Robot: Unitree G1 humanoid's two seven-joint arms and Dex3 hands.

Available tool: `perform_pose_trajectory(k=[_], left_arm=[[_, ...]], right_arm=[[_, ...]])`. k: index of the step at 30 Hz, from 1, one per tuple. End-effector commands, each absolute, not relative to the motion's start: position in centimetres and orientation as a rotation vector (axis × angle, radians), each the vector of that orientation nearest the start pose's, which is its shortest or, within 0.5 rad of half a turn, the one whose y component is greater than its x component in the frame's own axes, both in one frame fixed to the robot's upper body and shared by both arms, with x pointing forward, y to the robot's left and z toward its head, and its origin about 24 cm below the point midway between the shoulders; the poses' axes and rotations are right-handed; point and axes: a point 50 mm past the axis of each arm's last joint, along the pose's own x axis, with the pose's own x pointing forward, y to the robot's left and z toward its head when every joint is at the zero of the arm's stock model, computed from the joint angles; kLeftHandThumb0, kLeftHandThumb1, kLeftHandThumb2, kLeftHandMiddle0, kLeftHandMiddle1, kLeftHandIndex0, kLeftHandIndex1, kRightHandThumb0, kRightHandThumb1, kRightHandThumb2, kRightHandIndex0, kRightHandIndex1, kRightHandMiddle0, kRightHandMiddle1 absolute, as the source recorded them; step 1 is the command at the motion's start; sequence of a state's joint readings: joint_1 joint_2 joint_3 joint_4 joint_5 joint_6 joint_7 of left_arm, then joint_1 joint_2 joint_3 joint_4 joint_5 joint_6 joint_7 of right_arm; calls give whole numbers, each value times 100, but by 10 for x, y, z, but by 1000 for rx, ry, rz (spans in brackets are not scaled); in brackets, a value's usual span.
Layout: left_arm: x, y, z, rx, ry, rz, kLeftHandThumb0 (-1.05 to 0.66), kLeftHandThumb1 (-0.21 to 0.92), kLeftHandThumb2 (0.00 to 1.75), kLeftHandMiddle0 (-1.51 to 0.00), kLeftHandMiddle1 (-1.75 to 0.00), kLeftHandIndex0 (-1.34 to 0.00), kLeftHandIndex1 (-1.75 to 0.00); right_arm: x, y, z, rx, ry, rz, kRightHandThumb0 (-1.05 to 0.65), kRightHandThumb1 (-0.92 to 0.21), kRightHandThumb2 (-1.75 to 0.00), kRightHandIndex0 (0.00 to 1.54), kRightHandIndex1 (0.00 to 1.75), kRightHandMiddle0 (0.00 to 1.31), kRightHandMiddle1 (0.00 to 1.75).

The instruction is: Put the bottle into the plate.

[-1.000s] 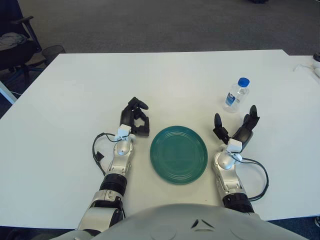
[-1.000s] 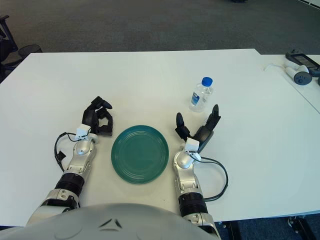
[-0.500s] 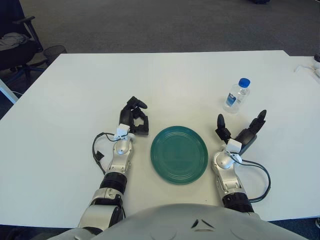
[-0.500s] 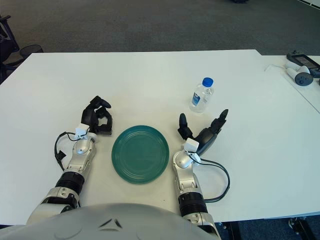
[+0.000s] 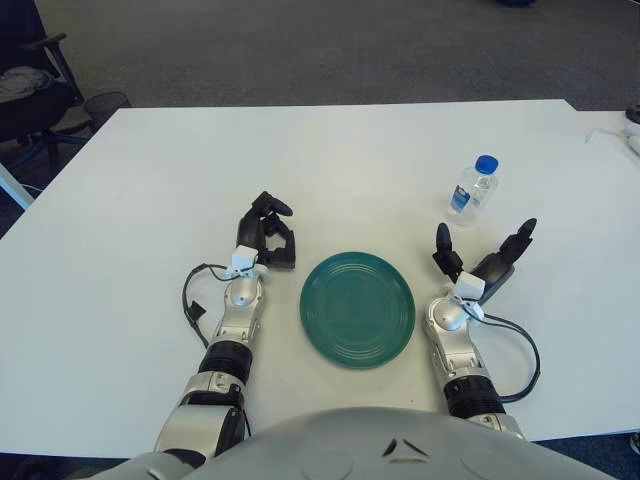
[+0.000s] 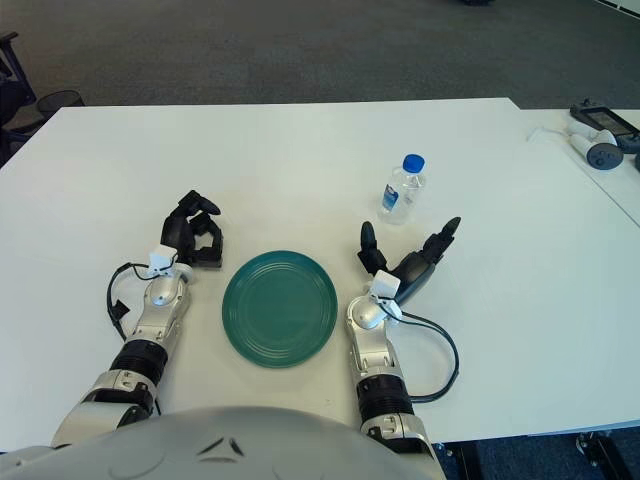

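Bottle [image 5: 472,190]: we see clear plastic, blue cap, upright, right of centre.
Plate [image 5: 357,309]: round teal, bare, lower centre on white table [image 5: 330,160].
Right hand [image 5: 481,265]: our fingers spread, empty, below bottle.
Left hand [image 5: 268,237]: curled, empty, left of plate.

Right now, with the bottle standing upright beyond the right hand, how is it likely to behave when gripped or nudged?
The bottle is tall and narrow, so a sideways nudge would probably tip it. Its clear plastic wall may flex under the open right hand. If toppled, it could roll on the table.
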State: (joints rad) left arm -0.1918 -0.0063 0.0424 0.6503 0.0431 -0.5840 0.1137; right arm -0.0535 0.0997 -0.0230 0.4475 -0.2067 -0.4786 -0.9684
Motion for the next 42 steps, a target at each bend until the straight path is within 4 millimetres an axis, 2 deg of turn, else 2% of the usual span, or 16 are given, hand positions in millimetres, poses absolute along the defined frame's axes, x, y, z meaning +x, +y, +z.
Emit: perform_pose_trajectory(k=[1,6,10,16,20,25,33,42], left_arm=[[245,158,-35,37,29,93,0,-8,175,-92,-168,-69,-175],[244,158,-35,45,30,101,0,-9,175,-94,-165,-70,-175],[244,159,-35,40,29,106,0,-10,175,-94,-164,-71,-175],[244,159,-34,48,25,106,0,-10,175,-94,-163,-71,-175],[244,160,-34,62,26,107,0,-10,175,-95,-163,-71,-175],[243,161,-33,65,26,107,0,-10,175,-96,-162,-71,-175],[243,164,-34,41,27,111,0,-10,175,-94,-164,-71,-175],[242,167,-34,38,30,119,0,-10,175,-94,-164,-71,-175]], right_arm=[[194,-180,-57,-175,127,-853,-52,-36,-85,0,20,0,0],[203,-184,-58,-164,141,-841,-45,-31,-93,0,13,0,0],[208,-187,-59,-184,152,-836,-46,-31,-94,0,5,0,0],[219,-195,-59,-211,173,-853,-51,-31,-94,0,2,0,0],[232,-205,-55,-234,186,-892,-57,-34,-90,0,1,0,0],[239,-210,-53,-206,188,-929,-62,-38,-84,0,0,0,0],[242,-213,-51,-109,179,-994,-65,-43,-79,4,2,1,1],[245,-219,-50,-80,192,-1022,-68,-47,-76,6,3,0,2]])
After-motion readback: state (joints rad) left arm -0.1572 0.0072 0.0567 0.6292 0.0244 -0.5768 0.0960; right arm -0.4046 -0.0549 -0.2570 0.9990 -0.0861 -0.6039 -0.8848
